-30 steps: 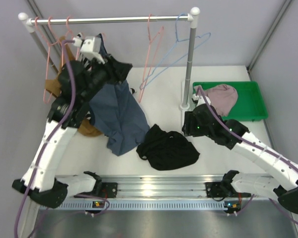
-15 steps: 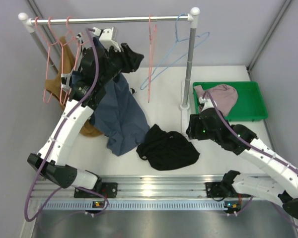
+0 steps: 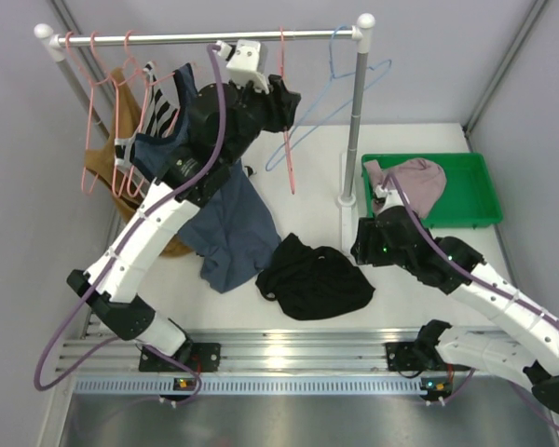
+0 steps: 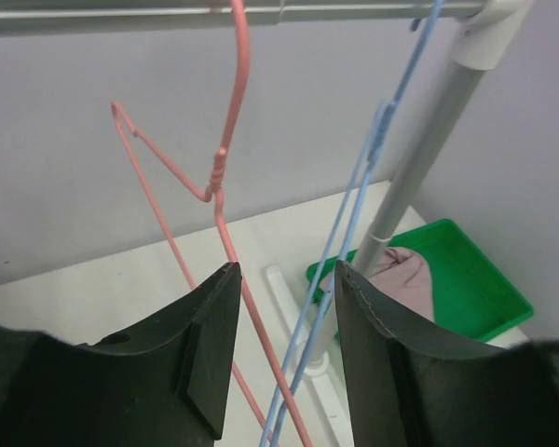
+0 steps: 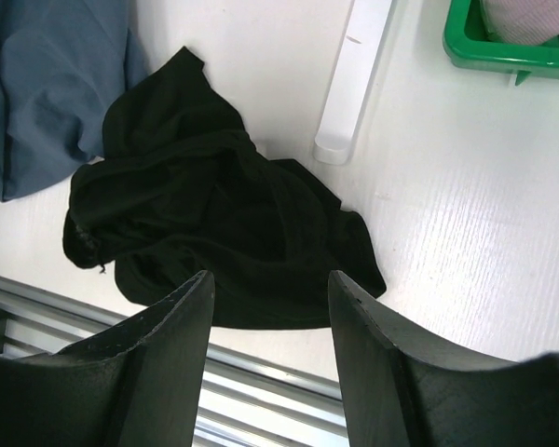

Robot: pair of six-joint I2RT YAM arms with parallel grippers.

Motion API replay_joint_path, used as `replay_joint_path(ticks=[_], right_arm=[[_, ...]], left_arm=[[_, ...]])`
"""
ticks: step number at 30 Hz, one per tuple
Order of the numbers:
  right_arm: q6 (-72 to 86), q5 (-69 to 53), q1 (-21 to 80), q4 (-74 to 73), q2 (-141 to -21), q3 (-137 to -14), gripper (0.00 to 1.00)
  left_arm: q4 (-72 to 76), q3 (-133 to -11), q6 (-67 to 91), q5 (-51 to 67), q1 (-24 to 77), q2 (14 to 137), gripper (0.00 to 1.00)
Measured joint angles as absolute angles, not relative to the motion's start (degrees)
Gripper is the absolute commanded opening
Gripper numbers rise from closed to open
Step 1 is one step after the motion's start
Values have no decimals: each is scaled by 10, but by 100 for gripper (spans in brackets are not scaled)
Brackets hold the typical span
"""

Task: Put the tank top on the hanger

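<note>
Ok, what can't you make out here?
- Left wrist view: the hanger runs off the bottom edge; contact with the left gripper unclear.
- Right wrist view: the tank top is crumpled, straps indistinguishable; right gripper fingers hide its near edge.
- Top view: each wrist's bulk hides its jaw gap.

Matt black cloth tank top (image 5: 214,219); smooth salmon-pink wire hanger (image 4: 217,171).

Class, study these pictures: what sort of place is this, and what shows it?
Probably a robotics lab test cell staged for hanging clothes: a left arm and right arm bolted at the edge of a white table, bare grey walls, and a garment rail with wire hangers.
</note>
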State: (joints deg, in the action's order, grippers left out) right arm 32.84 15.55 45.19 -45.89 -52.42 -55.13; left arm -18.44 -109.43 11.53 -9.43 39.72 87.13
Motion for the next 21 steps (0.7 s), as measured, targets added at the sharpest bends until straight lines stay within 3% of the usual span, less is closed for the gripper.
replay_joint_path(ticks=[7,21], right_arm=[[331,156,452,-466,-509,-547,52],[333,158,452,-470,-499,-547,52]], left_arm=[[-216,-1109,82,-206,426,914,50],[-255,-1133,62,-267,432,933,49]])
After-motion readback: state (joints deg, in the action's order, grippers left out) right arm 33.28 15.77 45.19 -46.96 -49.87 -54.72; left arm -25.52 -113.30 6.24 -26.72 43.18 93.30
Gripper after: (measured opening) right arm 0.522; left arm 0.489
